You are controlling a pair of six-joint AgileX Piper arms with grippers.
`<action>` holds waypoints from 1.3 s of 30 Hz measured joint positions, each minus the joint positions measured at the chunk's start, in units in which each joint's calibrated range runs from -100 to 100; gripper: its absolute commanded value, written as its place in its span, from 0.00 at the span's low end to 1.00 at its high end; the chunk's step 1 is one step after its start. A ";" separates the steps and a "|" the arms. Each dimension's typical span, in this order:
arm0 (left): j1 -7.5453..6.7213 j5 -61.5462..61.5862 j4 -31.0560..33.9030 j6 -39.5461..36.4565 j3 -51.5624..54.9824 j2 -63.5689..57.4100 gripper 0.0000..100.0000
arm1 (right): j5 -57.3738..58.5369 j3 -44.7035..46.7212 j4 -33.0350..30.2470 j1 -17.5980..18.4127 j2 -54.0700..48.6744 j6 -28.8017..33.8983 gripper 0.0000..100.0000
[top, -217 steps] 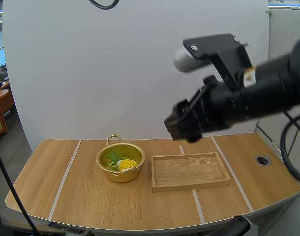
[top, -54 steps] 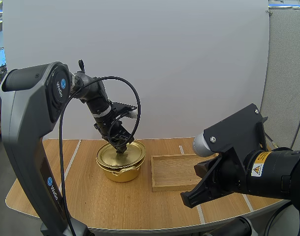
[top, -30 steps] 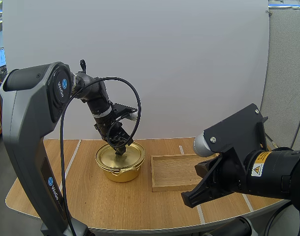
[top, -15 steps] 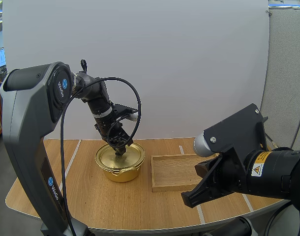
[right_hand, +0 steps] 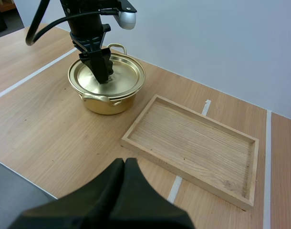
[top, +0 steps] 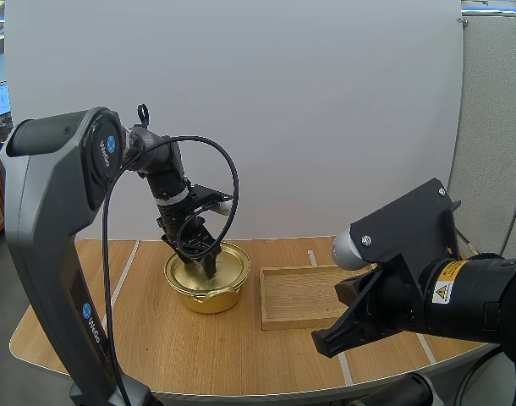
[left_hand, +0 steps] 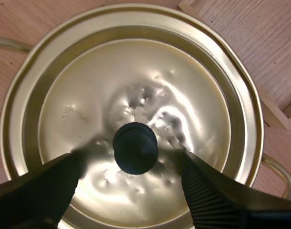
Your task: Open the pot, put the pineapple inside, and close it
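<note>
Left to right: the left gripper (top: 209,267) hangs over the pot (top: 209,298) on the desk (top: 89,304). Half a second ago its jaws pinched the black knob (left_hand: 135,148); now they stand released, one on each side of the knob and clear of it. The lid (left_hand: 193,95) sits level in the pot's rim, so you may take the closing step as done. The pineapple, which lay in the open pot earlier, is hidden under the lid and presumably inside. Just right of the pot lies the wooden tray (right_hand: 193,138). The right gripper (right_hand: 124,164) hovers near the tray's front edge, jaws clenched on nothing. Only lifting your left arm away seems to be left.
</note>
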 measured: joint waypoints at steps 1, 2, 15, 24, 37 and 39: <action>0.00 0.00 0.00 0.00 0.00 0.00 1.00 | 0.00 0.00 0.00 0.00 0.00 0.00 0.00; 0.00 0.00 0.11 0.00 0.00 -0.29 1.00 | 0.00 0.00 0.00 0.00 0.00 0.00 0.00; 0.00 6.25 1.31 -0.37 -8.66 -13.42 1.00 | 0.00 0.00 0.00 0.00 0.00 0.00 0.00; 0.00 6.68 1.53 -0.37 -14.05 -25.93 1.00 | 0.00 0.00 0.00 0.00 0.00 0.00 0.00; 0.00 7.00 2.97 -0.37 -15.29 -44.02 1.00 | 0.00 0.00 0.00 0.00 0.00 0.00 0.00; 0.00 7.13 2.97 -0.37 -15.29 -46.81 1.00 | 0.00 0.00 0.00 0.00 0.00 0.00 0.00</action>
